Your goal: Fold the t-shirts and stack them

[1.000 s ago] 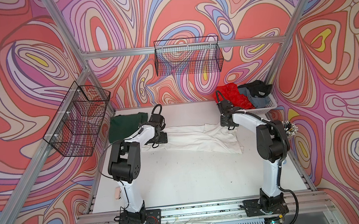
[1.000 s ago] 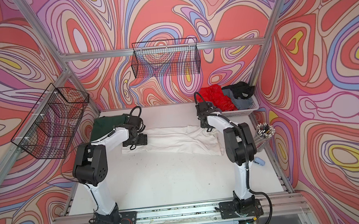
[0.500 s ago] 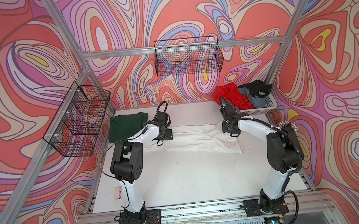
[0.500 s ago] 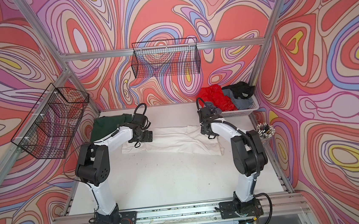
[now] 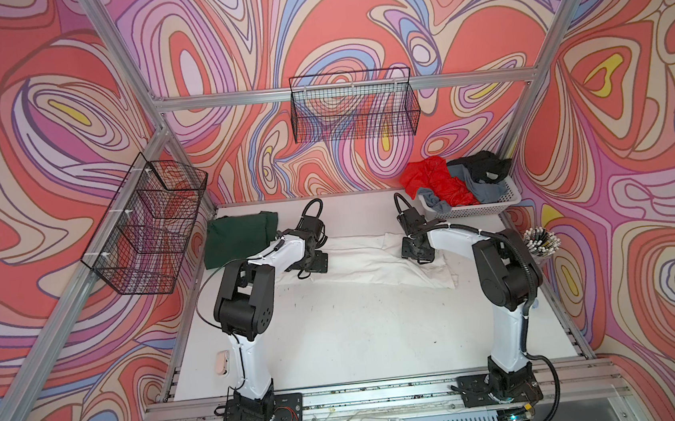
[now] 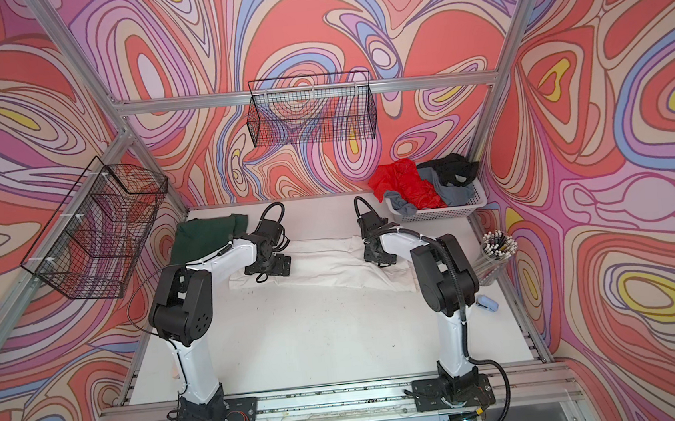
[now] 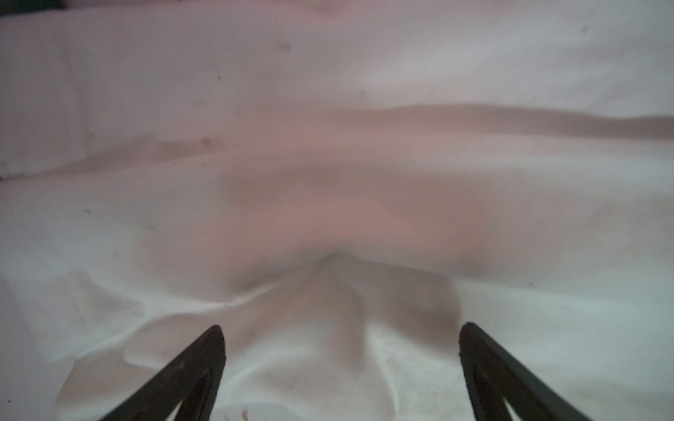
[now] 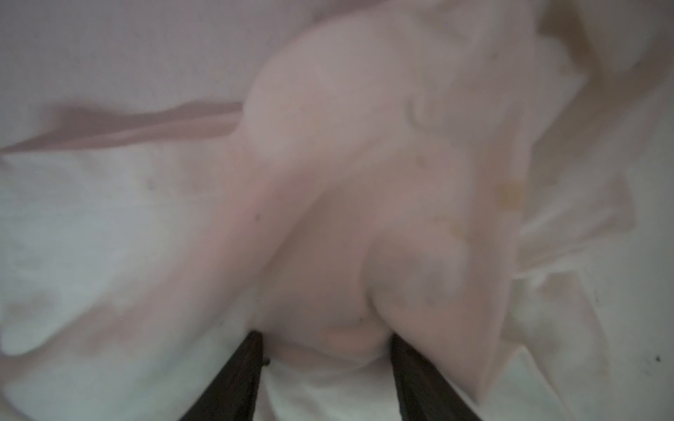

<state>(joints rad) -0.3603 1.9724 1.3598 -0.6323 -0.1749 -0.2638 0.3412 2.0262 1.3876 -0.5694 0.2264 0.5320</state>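
**A:** Swirl-patterned walls close round a white worktop (image 5: 359, 334), bare along its near side. What lies beyond?

**B:** Midway back, the white t-shirt (image 5: 364, 255) is spread crosswise and rumpled at its right end. The left end effector (image 7: 339, 335) is released, its jaws wide over a ridge of cloth, grasping nothing.

**A:** And the right end effector (image 8: 326, 339)?

**B:** It is part-way shut around a bunched fold. Whether it truly pinches, I cannot tell.

**A:** What could go wrong?

**B:** If only 1 side lifts, the shirt drags askew. That thick bunch may mean 2 layers are caught, which would spoil the fold.

**A:** Further back?

**B:** The dark green t-shirt (image 5: 240, 238) lies flat at the far left. A red t-shirt (image 5: 433, 178), a grey t-shirt (image 5: 484, 190) and a black t-shirt (image 5: 480, 165) are heaped in the basket (image 5: 508, 200) at the far right.
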